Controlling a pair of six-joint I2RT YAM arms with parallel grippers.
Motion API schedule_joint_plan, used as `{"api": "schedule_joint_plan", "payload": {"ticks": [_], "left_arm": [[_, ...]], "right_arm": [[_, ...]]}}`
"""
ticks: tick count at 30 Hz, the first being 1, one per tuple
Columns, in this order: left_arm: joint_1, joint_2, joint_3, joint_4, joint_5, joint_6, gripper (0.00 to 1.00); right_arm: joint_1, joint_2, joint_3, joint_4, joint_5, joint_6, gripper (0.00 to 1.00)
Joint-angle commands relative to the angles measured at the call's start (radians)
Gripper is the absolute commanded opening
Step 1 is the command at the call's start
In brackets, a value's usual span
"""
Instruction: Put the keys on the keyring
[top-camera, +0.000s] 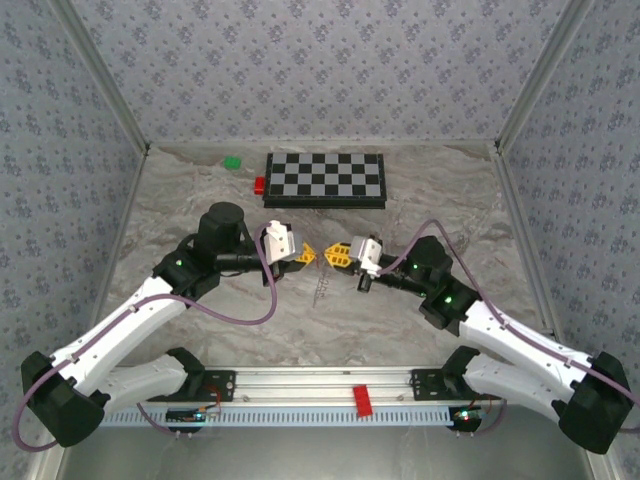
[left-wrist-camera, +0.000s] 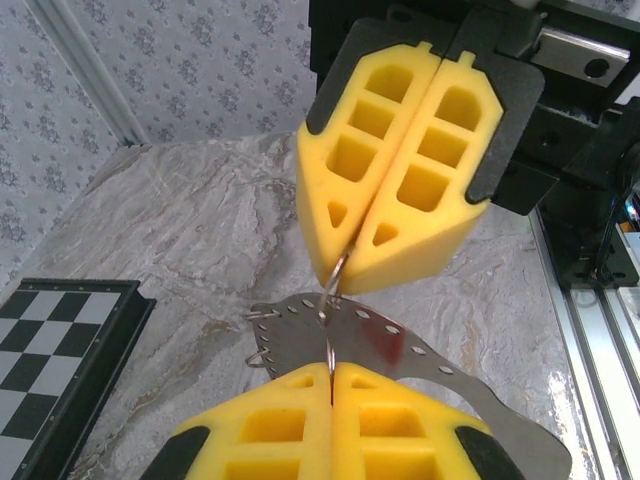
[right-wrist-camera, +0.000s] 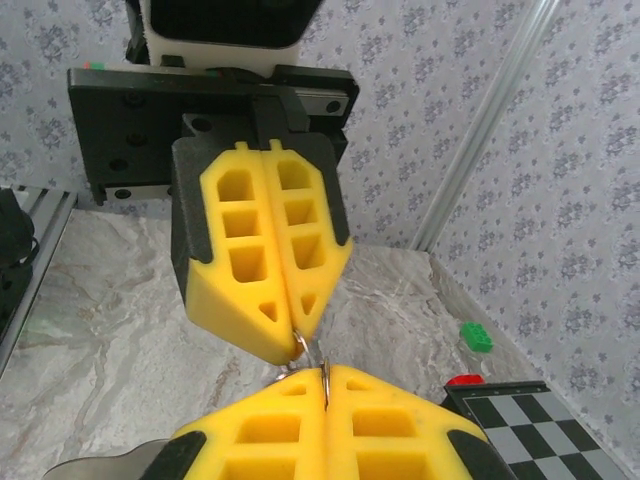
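Threading step, by my reading: two tools share one keyring above the tabletop.

The left tool at 9 o'clock and the right tool at 3 o'clock are both clamped on the wire keyring. The flat, holed key hangs at 6 o'clock. Whether it is fully threaded I cannot tell. The next move likely calls for a small, careful twist.

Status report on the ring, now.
Both shut: left gripper, right gripper, tip to tip, pinching the ring. A holed metal piece hangs from it. Nearest clutter, the chessboard, sits far back.
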Motion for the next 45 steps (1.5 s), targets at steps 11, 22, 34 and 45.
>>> {"api": "schedule_joint_plan", "payload": {"ticks": [11, 22, 34, 45], "left_arm": [[0.003, -0.016, 0.046, 0.022, 0.062, -0.023, 0.0], [0.004, -0.039, 0.038, 0.042, 0.083, -0.039, 0.0], [0.017, -0.033, 0.033, 0.079, 0.092, -0.07, 0.0], [0.026, -0.03, 0.029, 0.093, 0.105, -0.084, 0.0]], "right_arm": [[-0.032, -0.024, -0.029, 0.154, -0.028, 0.095, 0.0], [-0.045, -0.005, -0.03, 0.213, -0.067, 0.14, 0.0], [-0.058, 0.011, -0.027, 0.225, -0.115, 0.161, 0.0], [-0.052, 0.03, -0.017, 0.236, -0.143, 0.177, 0.0]]}}
